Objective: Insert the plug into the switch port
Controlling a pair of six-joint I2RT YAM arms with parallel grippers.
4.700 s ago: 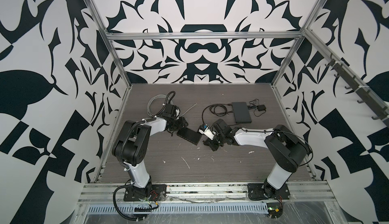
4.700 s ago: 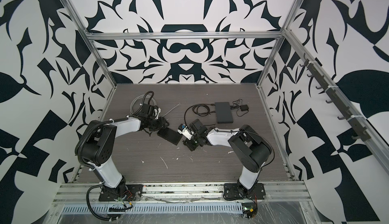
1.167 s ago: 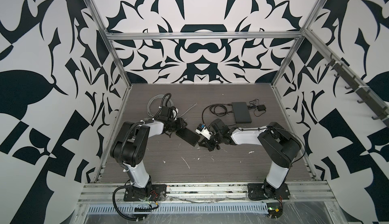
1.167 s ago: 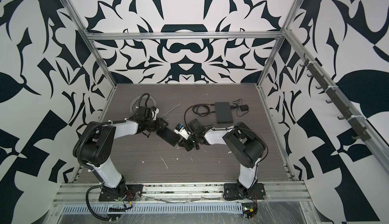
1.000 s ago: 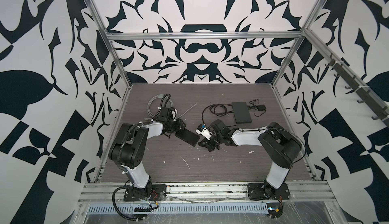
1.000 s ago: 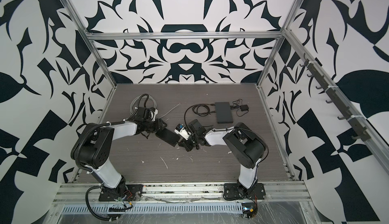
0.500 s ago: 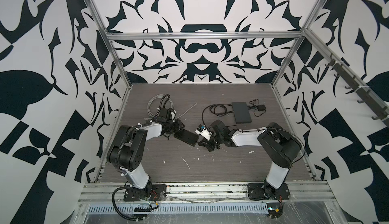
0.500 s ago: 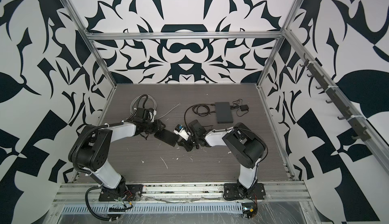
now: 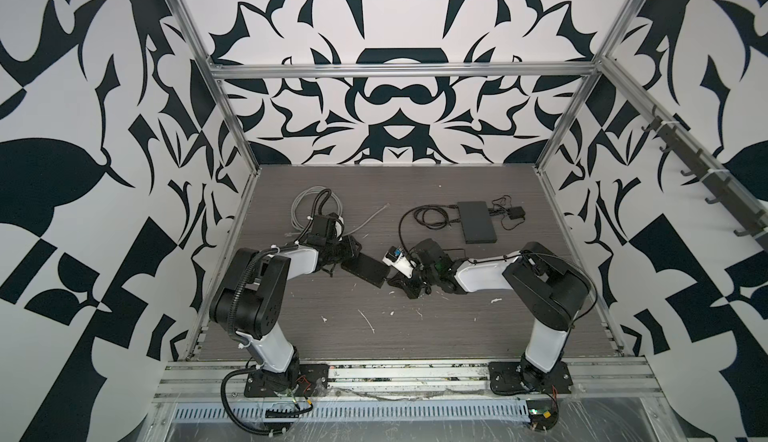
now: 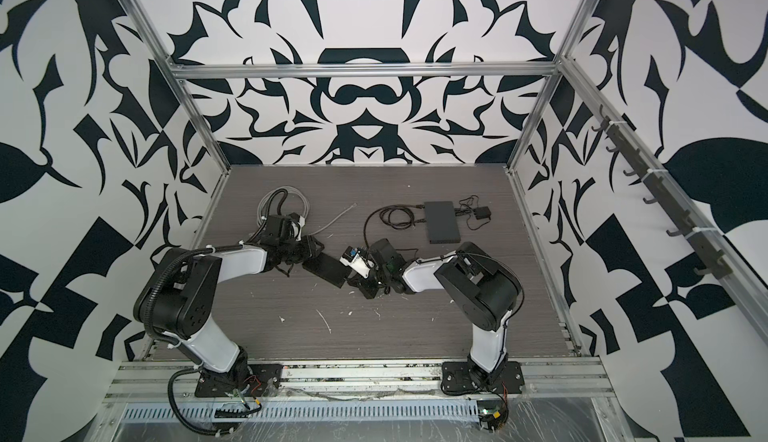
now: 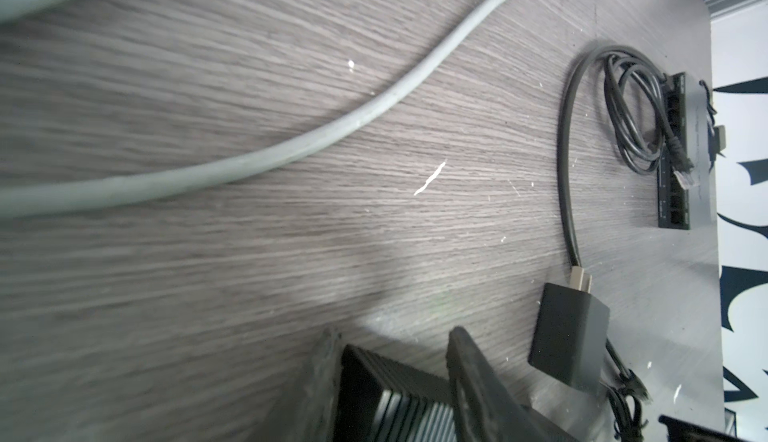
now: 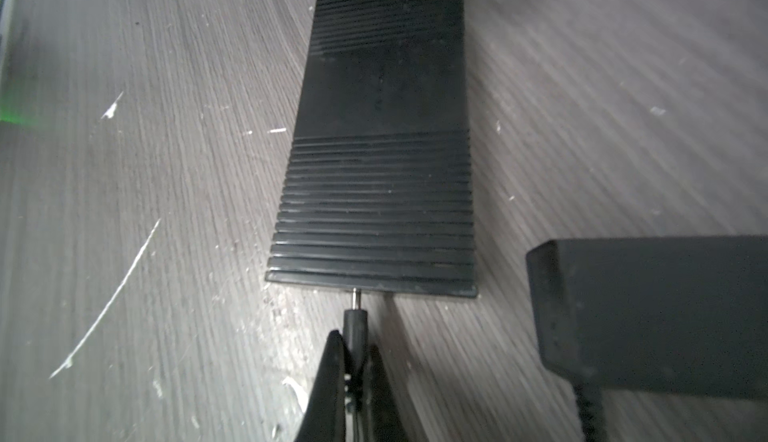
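Observation:
The switch (image 9: 365, 269) (image 10: 326, 269) is a flat black ribbed box lying mid-table in both top views. My left gripper (image 11: 394, 332) is shut on one end of it, with one finger on each side of the box (image 11: 399, 402). At the opposite end, my right gripper (image 12: 354, 342) is shut on the small black barrel plug (image 12: 355, 323). The plug's metal tip touches the end face of the switch (image 12: 382, 149). Whether the tip sits inside a port is hidden. In a top view, my right gripper (image 9: 395, 283) is at the switch's right end.
A black adapter block (image 12: 648, 315) (image 11: 569, 336) lies beside the right gripper, its black cable coiled behind. A second flat black box with ports (image 9: 476, 222) (image 11: 677, 161) sits back right. A grey cable coil (image 9: 316, 207) lies back left. White scraps dot the table front.
Since several seconds ago, my right gripper has carried the plug left up to the switch's end. Over the last second, the left arm's elbow has drifted slightly left, and the switch has hardly moved.

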